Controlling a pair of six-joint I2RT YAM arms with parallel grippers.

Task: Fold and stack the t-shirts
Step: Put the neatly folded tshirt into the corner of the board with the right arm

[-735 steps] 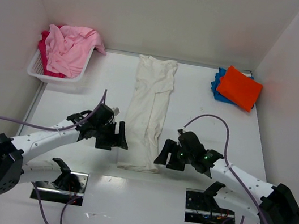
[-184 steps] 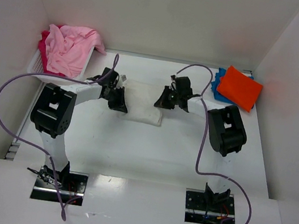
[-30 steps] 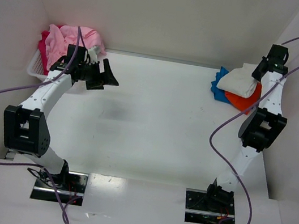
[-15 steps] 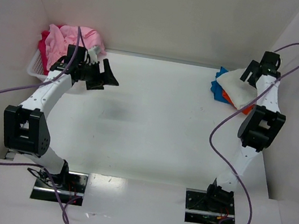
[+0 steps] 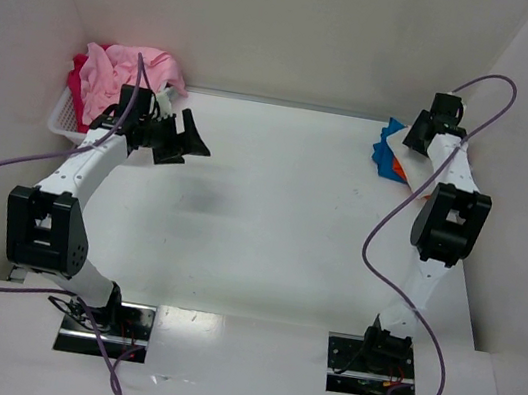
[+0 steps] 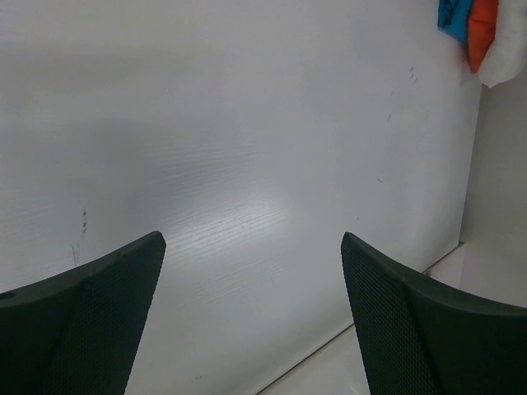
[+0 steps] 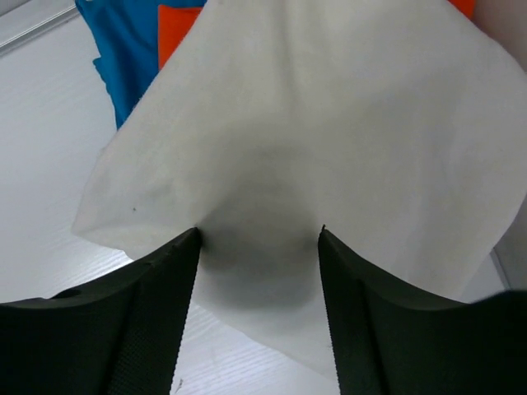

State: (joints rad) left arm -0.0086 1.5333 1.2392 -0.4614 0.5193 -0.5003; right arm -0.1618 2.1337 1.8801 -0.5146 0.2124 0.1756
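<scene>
The folded cream-white t-shirt (image 7: 329, 123) lies on top of the orange t-shirt (image 7: 177, 25) and the blue t-shirt (image 7: 123, 49) at the back right. My right gripper (image 7: 259, 234) is open right over the cream shirt, with its jaws spread and the cloth just beyond the fingertips. In the top view the right gripper (image 5: 419, 134) covers part of that stack. My left gripper (image 5: 190, 140) is open and empty above the bare table beside the basket. The light pink t-shirt (image 5: 123, 68) and the red-magenta t-shirt (image 5: 76, 97) lie crumpled in the basket.
The white slotted basket (image 5: 62, 120) stands at the back left against the left wall. The stack (image 6: 486, 41) shows small at the top right of the left wrist view. White walls enclose the table on three sides.
The right gripper has brought the cream shirt down onto the orange and blue stack and opened its jaws. The left arm has moved up and over towards the basket.
</scene>
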